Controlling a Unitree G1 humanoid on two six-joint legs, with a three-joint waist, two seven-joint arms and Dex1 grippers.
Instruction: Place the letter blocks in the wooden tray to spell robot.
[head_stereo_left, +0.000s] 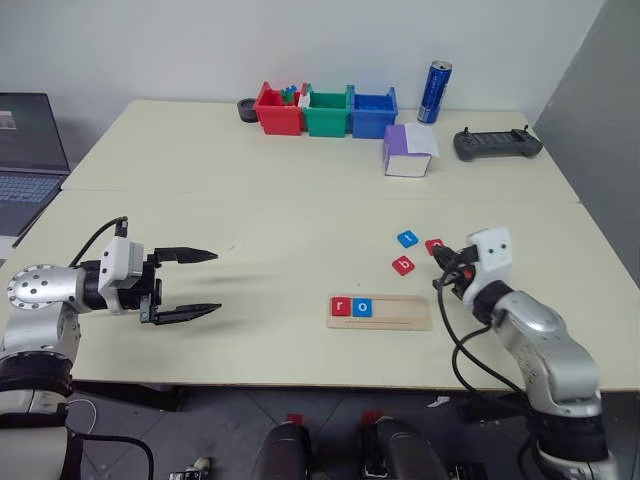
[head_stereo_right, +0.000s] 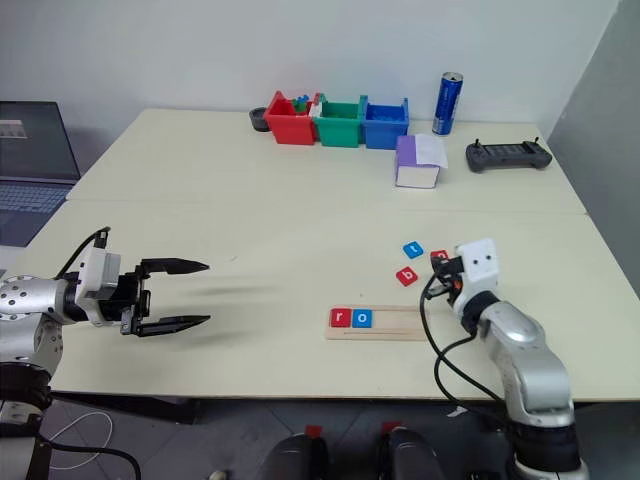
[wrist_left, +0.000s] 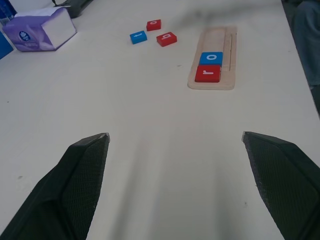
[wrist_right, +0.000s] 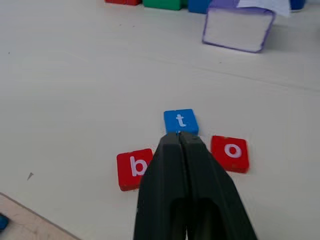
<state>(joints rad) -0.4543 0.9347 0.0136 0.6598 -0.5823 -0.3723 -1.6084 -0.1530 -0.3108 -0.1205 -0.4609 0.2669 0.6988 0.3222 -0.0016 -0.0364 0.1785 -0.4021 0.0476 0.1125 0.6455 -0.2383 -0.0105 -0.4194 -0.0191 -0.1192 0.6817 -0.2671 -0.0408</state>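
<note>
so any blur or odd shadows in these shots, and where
Left eye view: a soft streaked shadow trails right of the left tool across the table. Left wrist view: its near fingers look soft while the wooden tray reads clearly. Right wrist view: the shut right tool looms dark over the letter blocks.

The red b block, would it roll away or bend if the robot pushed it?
Probably not. The red b block is a flat square tile lying on the table, so it would likely slide rather than roll or tip. Its crisp, thick edges suggest it is stiff. Being small and thin, it is probably light.
</note>
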